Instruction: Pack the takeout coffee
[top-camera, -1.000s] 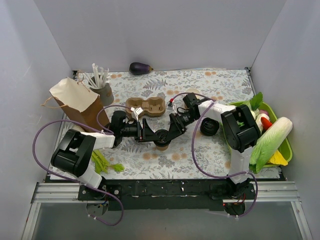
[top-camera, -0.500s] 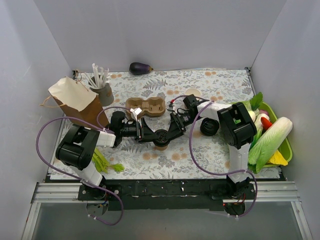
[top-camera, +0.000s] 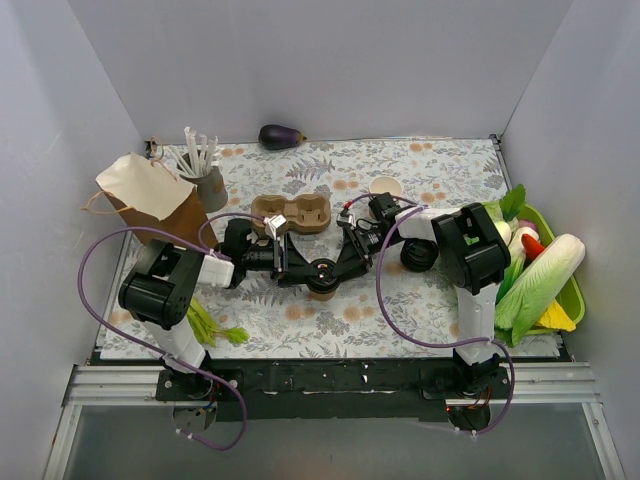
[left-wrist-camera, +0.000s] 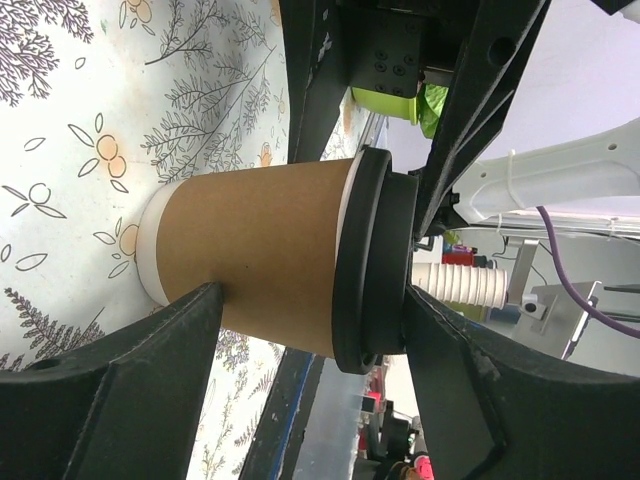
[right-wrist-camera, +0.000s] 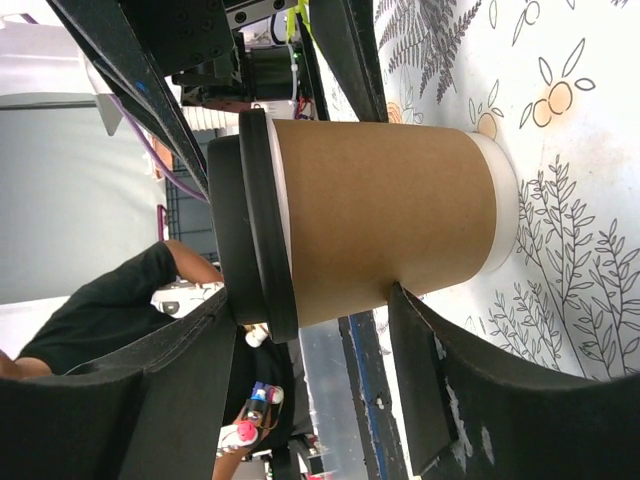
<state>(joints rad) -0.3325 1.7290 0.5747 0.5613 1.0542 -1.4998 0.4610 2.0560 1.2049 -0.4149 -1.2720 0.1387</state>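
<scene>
The takeout coffee (top-camera: 322, 288), a tan paper cup with a black lid, stands upright mid-table between both grippers. My left gripper (top-camera: 303, 270) comes at it from the left and my right gripper (top-camera: 343, 265) from the right, each turned so its fingers stack vertically. In the left wrist view the coffee (left-wrist-camera: 260, 260) fills the frame. One finger of the left gripper (left-wrist-camera: 312, 295) touches the cup's wall near the base and the other presses on the lid's top. The right wrist view shows the coffee (right-wrist-camera: 390, 220) held the same way by the right gripper (right-wrist-camera: 310, 295).
A brown paper bag (top-camera: 150, 200) stands at the back left beside a grey cup of straws (top-camera: 208, 185). A cardboard cup carrier (top-camera: 292, 213) lies just behind the grippers. Black lids (top-camera: 420, 255), a lidless cup (top-camera: 385, 186), an eggplant (top-camera: 281, 136) and a green vegetable basket (top-camera: 572, 296) are also there.
Both grippers have narrowed onto the cup, the right one more. The arms' elbows have shifted slightly; the cup has stayed in place.
</scene>
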